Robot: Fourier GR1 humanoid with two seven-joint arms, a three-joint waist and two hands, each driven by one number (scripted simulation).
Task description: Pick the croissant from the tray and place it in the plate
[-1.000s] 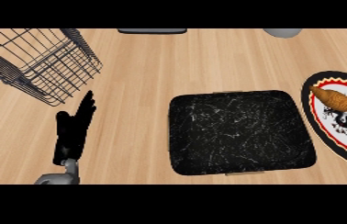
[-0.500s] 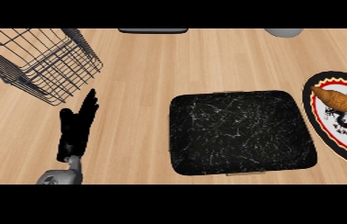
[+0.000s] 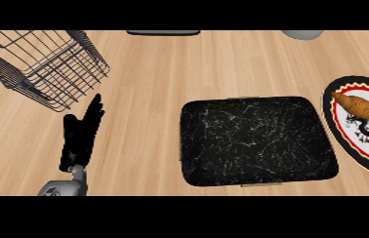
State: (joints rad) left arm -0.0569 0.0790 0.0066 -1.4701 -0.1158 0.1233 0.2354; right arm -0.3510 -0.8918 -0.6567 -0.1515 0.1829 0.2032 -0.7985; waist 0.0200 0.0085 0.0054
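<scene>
The brown croissant lies on the patterned plate at the right edge of the head view, partly cut off by the frame. The black marbled tray sits on the counter just left of the plate with nothing on it. My left hand stands at the lower left, fingers straight and pointing up, holding nothing, well away from the tray. My right hand does not show.
A black wire basket stands at the upper left, just above my left hand. A dark flat object lies at the top edge and a grey rounded object at the top right. Bare wooden counter lies between.
My left hand has shifted slightly up and to the right. The croissant, plate and tray have not moved.
</scene>
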